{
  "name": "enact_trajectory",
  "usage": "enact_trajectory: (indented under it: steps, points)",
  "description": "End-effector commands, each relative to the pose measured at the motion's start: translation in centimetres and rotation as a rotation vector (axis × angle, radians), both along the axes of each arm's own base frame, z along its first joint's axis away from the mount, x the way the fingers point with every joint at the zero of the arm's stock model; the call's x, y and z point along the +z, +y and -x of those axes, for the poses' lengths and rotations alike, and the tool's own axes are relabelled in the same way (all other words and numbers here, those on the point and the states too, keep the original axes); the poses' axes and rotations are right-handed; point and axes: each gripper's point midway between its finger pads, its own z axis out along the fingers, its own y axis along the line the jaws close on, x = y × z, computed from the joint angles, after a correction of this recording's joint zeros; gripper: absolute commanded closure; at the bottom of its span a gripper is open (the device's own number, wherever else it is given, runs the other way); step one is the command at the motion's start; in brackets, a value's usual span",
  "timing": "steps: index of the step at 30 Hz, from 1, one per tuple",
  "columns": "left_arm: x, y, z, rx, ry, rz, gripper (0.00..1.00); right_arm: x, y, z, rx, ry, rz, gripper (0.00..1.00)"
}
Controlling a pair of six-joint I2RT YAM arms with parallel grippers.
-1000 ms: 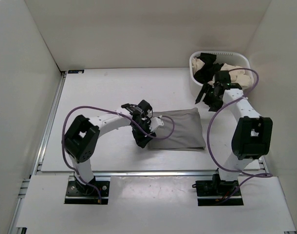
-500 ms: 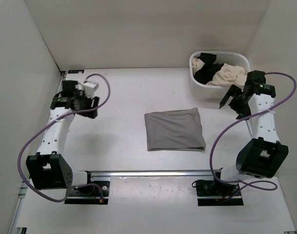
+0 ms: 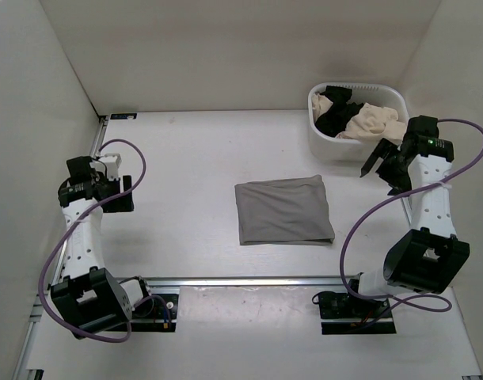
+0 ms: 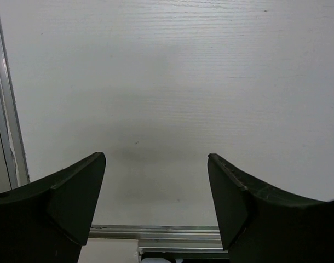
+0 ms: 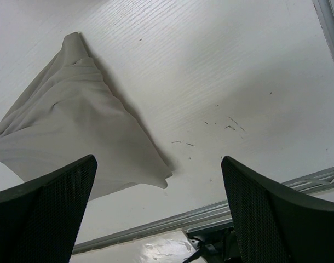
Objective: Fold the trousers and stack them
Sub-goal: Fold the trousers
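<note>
A folded grey pair of trousers point(image 3: 283, 210) lies flat in the middle of the table; it also shows in the right wrist view point(image 5: 74, 142). My left gripper point(image 3: 121, 195) is open and empty at the far left of the table, well apart from the trousers; its wrist view shows bare table between its fingertips point(image 4: 156, 186). My right gripper point(image 3: 376, 168) is open and empty, raised at the right, just in front of the white basket point(image 3: 321, 136). The basket holds black and cream garments point(image 3: 360, 120).
White walls close in the table on the left, back and right. A metal rail point(image 3: 249, 281) runs along the table's near edge and another point(image 3: 85, 190) along its left side. Purple cables loop off both arms.
My left arm has swung from the trousers' left edge out to the far left of the table. My right arm has pulled back from the basket toward the right wall. The trousers lie uncovered.
</note>
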Motion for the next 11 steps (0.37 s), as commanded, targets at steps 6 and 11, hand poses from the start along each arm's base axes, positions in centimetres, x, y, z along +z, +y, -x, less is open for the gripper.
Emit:
enact_trajectory:
  steps: [6, 11]
  points:
    - [0.58, -0.93, -0.27, -0.019, -0.044, 0.05, 0.14, 1.25, -0.06, -0.39, 0.03, -0.043, 0.016, 0.01]
    - [0.54, -1.36, -0.18, -0.031, -0.042, 0.07, 0.14, 1.08, -0.5, 0.1, 0.026, -0.042, 0.047, 0.01]
